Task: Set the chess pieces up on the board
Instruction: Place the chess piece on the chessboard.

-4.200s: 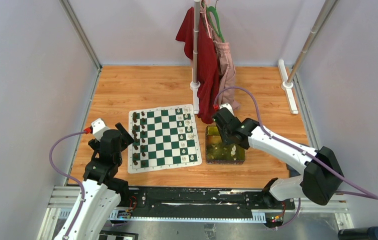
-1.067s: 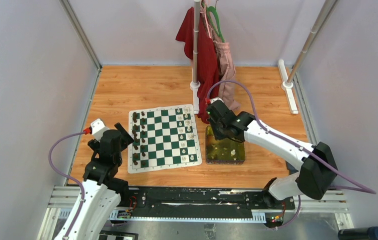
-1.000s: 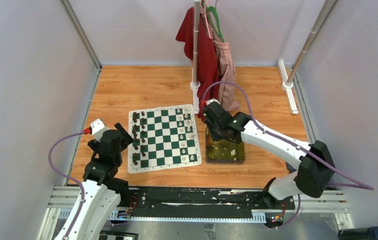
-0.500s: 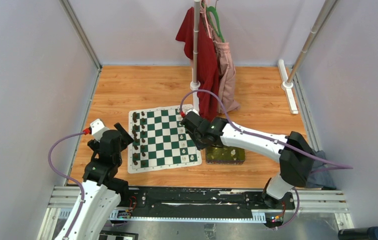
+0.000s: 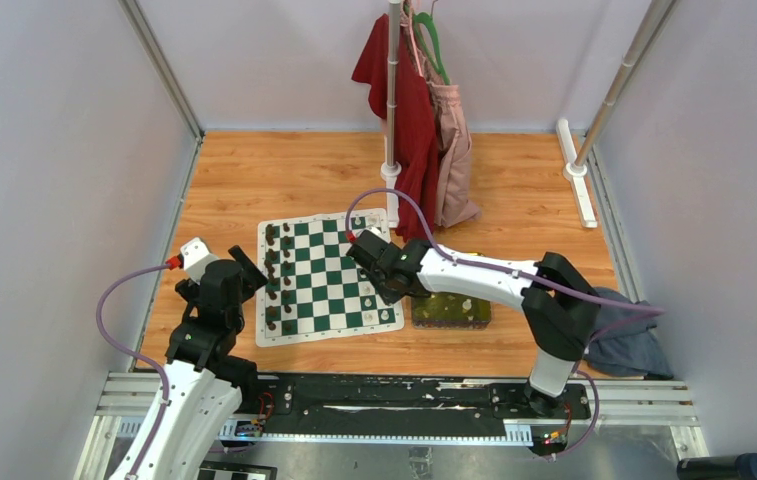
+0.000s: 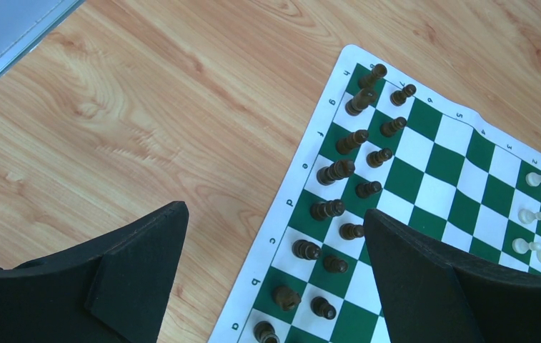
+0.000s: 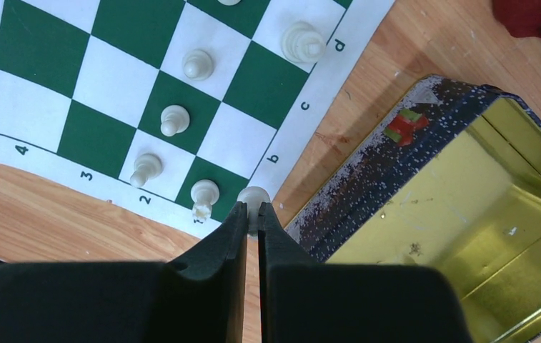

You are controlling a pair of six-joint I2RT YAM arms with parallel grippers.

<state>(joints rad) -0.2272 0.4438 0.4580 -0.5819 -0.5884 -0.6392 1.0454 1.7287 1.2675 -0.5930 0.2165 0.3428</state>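
The board is checked dark green and white inside a white border with black letters and numbers; the chess pieces are cream-white, the chessmen dark brown, the table orange-brown wood grain. At the right of the right wrist view the tin is glossy yellow-green inside, dark with pale speckles outside, with a small red and green mark. In the top view's upper middle hang a red garment, a pink garment and a green hanger; a grey-blue cloth lies lower right.
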